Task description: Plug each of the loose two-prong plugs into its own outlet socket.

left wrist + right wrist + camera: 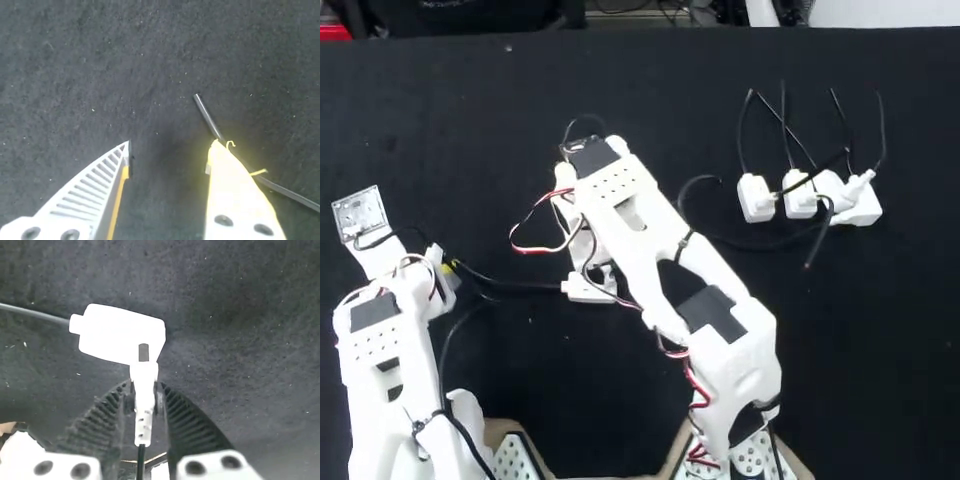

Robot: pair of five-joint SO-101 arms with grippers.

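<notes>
Right gripper is clamped tight on the plug, pinching its narrow white body between ribbed dark pads. Plug's nose sits against the socket, a boxy white block with rounded corners, roughly mid-table on the mat. Can't tell if the prongs are fully home. My guess is the plug is light, hard, slick plastic, so it could twist in the grip. Best held across the flat sides, behind the prongs. Socket looks loose too and may slide on the fuzzy black felt. Left gripper hangs partly open and empty beside a thin black cable.
</notes>
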